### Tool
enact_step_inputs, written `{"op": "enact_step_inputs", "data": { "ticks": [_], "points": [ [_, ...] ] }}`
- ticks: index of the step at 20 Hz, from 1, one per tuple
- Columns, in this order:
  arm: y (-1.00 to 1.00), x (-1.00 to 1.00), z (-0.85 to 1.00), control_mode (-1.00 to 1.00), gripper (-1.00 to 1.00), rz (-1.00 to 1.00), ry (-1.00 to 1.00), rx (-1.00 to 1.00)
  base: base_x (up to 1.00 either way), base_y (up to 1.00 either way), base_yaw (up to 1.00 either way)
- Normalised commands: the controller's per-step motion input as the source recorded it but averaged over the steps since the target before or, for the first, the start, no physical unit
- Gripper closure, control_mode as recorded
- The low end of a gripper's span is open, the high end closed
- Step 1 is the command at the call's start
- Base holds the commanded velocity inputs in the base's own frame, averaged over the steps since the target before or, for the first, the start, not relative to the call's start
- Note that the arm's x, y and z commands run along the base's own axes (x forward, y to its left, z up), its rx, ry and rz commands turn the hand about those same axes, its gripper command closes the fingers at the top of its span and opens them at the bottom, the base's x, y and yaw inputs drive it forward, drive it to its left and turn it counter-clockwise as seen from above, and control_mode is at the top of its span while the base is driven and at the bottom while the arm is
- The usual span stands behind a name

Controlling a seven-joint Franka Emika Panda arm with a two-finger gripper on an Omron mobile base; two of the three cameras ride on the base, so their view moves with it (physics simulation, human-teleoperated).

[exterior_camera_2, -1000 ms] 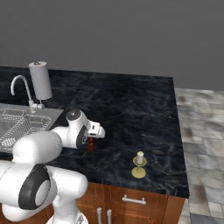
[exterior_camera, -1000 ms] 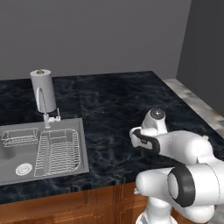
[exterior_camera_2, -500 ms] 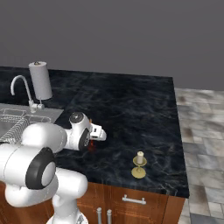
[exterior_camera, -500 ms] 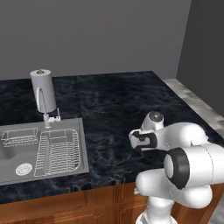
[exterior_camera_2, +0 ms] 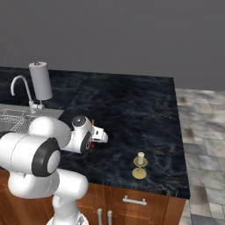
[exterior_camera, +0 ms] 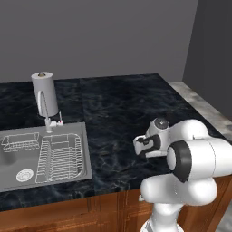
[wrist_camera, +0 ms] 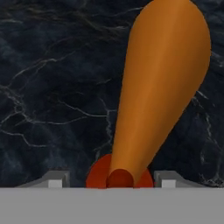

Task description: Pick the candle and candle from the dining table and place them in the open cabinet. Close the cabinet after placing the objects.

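**Gripper drops over the orange taper on the island top**

Here we go: the gripper [wrist_camera: 107,183] is right down over the orange candle [wrist_camera: 159,87], which rises up the hand view from its dark red base [wrist_camera: 97,175], standing on the dining table [exterior_camera: 118,104]. A finger tip [wrist_camera: 54,179] shows on each side of that base, apart, with clear stone between the left tip and the holder. Nothing is clamped yet; the jaws stand either side of the base without touching it.

Handling, as I read it: a thin taper like this looks light and stiff, but waxy, smooth and easy to snap or tip. The low end, at or just above the red holder, looks the safest place to take hold, keeping it upright.

Over in the right base view, the cream candle [exterior_camera_2: 140,158] sits on its small brass-coloured dish near the front edge, well apart from the arm. The sink [exterior_camera: 43,154] and paper towel roll [exterior_camera: 44,93] are off on the far side.

Against the earlier pictures, the arm has folded in closer to its own body and the hand sits lower over the stone; the cream candle has not shifted, and the fingers have started drawing in.
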Motion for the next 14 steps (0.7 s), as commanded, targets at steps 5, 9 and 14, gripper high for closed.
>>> {"op": "enact_step_inputs", "data": {
  "ticks": [5, 9, 14],
  "points": [
    [0.0, -0.04, -0.25, -1.0, 1.0, 0.0, -0.02, 0.0, 0.0, 0.0, 0.0],
    [0.0, -0.02, -0.03, -1.0, 1.0, 0.0, -0.01, 0.0, 0.0, 0.0, 0.0],
    [0.0, -0.14, 0.0, -1.0, 1.0, 0.0, -0.13, 0.0, 0.0, 0.0, 0.0]
  ]
}}
